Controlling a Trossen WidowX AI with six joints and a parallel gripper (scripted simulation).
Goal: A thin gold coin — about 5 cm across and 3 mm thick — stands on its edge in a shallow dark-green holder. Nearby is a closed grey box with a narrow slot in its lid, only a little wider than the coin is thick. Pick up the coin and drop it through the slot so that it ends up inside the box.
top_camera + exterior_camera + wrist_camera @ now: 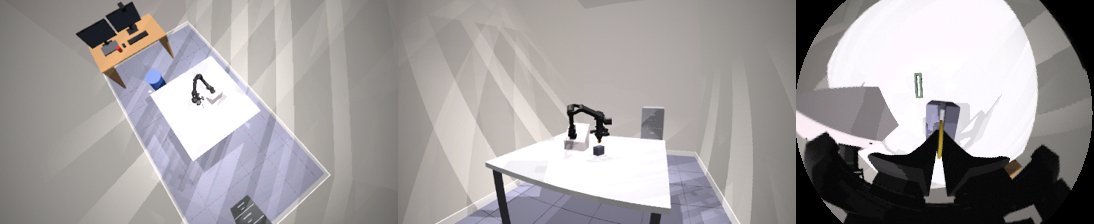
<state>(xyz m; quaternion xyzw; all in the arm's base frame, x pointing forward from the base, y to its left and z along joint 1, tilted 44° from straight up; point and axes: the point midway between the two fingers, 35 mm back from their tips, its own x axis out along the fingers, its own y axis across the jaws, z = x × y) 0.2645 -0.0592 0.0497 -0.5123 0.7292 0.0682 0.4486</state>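
The white counter (621,178) stands on dark legs in the middle of the frame, on a floor (691,193) of blue-grey squares. A small dark grey box (598,150) sits on it near the far side. Just left of the box is a pale block (578,142). A little green holder (917,86) lies on the white top, near the box.
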